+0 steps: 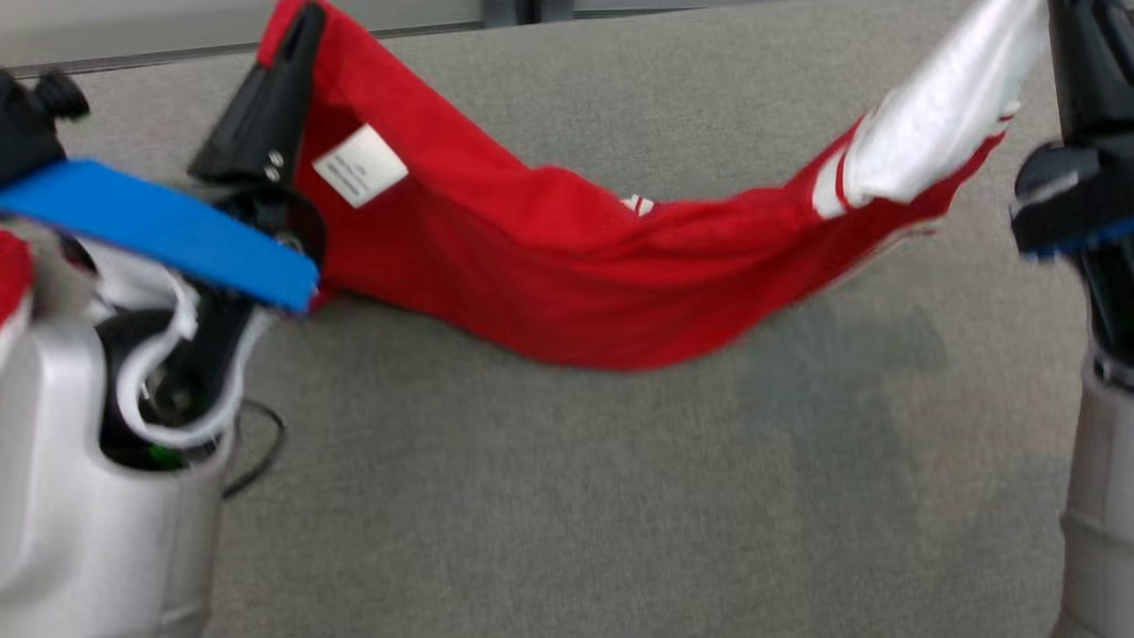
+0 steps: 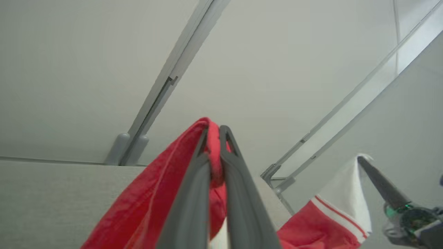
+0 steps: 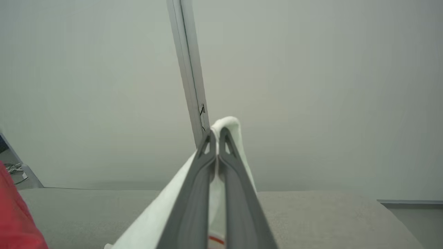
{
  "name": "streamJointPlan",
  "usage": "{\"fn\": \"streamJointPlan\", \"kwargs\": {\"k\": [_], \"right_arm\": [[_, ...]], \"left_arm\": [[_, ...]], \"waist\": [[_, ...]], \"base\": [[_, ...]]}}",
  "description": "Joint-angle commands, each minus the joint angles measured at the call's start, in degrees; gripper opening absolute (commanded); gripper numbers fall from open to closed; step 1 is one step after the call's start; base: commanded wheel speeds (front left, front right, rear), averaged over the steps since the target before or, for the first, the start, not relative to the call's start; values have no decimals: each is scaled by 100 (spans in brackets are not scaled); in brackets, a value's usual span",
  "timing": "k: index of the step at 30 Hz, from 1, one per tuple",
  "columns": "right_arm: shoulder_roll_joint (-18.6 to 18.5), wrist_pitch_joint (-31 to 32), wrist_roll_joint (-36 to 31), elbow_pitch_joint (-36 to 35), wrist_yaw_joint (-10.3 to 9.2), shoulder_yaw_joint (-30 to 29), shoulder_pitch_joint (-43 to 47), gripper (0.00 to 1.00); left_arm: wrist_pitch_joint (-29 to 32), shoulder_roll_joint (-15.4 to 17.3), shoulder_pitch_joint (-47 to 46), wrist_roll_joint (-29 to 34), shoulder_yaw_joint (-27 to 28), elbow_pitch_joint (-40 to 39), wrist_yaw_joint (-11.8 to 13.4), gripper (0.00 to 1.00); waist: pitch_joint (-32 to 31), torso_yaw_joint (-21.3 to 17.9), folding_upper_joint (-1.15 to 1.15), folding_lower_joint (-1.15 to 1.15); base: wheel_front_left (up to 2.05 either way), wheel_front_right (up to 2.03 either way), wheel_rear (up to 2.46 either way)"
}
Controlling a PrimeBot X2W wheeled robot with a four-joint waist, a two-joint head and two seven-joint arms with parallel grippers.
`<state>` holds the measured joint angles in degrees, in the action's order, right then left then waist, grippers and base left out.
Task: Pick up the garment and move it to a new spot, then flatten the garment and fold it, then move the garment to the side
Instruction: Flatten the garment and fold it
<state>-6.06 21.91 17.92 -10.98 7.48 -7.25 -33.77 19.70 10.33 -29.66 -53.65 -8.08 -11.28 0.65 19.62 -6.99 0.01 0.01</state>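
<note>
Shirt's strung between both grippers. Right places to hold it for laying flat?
Probably yes: left gripper pinches the red edge by the label, right gripper the white sleeve, each coming from its own side. The shirt sags between them toward the table, so holding both ends should spread it.

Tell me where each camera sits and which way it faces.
Head view: on the head, looking down at the grey table; red garment slung between left gripper and right gripper.
Left wrist view: along its shut fingers, pinching the garment, facing a wall.
Right wrist view: along its shut fingers, pinching the white sleeve.
Shared: left wrist view also shows that sleeve.
</note>
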Motion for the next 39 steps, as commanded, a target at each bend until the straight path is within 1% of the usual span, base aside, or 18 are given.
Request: {"fn": "streamJointPlan", "kwargs": {"k": [1,3,5,7,10,11,12,14,15,16,20,22,23,27,29,32,36,39], "right_arm": [[-42,-159,425,474,7,282,-823,0],[-307,-537,504,1152,1,478,-1630,0],[-420,-1008,598,1847,3,698,-2402,0],[-522,-1597,545,2471,2,720,-3108,0],[-567,-2503,297,3301,4,779,-3857,0],[-567,-2503,297,3301,4,779,-3857,0],[-606,-2786,196,3480,2,737,-4127,0],[-620,-3280,-14,3750,3,731,-4533,0],[-647,-3442,-146,3822,3,779,-4711,0],[-668,-3544,-225,3875,2,795,-4877,0],[-802,-3695,-525,3975,2,709,-5283,0],[-863,-3703,-598,4137,2,738,-5219,0],[-881,-3705,-614,4335,2,849,-5016,0],[-824,-3658,-577,4758,3,1118,-4560,0],[-854,-3571,-554,4997,2,1359,-4194,0],[-926,-3338,-345,5225,2,1714,-3269,0],[-991,-2873,58,5067,2,1939,-1989,0],[-1090,-2445,281,4710,2,1790,-1021,0]], "left_arm": [[108,327,-660,450,-125,376,-92,0],[71,513,-1365,807,-207,916,-204,0],[-174,596,-2099,1105,-172,1382,-279,0],[-544,551,-2738,1271,-104,1769,-375,0],[-1170,518,-3399,1436,-127,2317,-583,0],[-1170,518,-3399,1436,-127,2317,-583,0],[-1343,497,-3646,1461,-165,2419,-646,0],[-1742,565,-4031,1693,-184,2616,-679,0],[-1960,530,-4186,1710,-144,2701,-685,0],[-2140,542,-4292,1817,-158,2771,-706,0],[-2666,564,-4637,1814,-207,2955,-769,0],[-2776,573,-4537,1776,-311,3073,-785,0],[-2878,588,-4319,1691,-362,3222,-794,0],[-3074,559,-3897,1527,-485,3527,-812,0],[-3224,432,-3531,1394,-589,3769,-819,0],[-3399,146,-2796,1124,-833,4213,-822,0],[-3469,-12,-1877,845,-1092,4717,-820,0],[-3489,-7,-1195,530,-1250,4823,-820,0]], "waist": [[422,63,-1,-1],[674,-11,-1,-1],[859,-77,-1,-1],[1016,-97,-1,-1],[925,-49,-1,-1],[925,-49,-1,-1],[912,-37,-1,-1],[923,-13,-1,-1],[935,-9,-1,-1],[940,3,-1,-1],[970,43,-1,-1],[1014,66,-1,-1],[1095,61,-1,-1],[1169,41,-1,-1],[1154,77,-1,-1],[965,261,-1,-1],[627,311,-1,-1],[266,289,-1,-1]], "base": [[0,0,0],[0,0,0],[0,0,0],[0,0,0],[0,0,0],[0,0,0],[0,0,0],[0,0,0],[0,0,0],[0,0,0],[0,0,0],[0,0,0],[0,0,0],[0,0,0],[0,0,0],[0,0,0],[0,0,0],[0,0,0]]}}
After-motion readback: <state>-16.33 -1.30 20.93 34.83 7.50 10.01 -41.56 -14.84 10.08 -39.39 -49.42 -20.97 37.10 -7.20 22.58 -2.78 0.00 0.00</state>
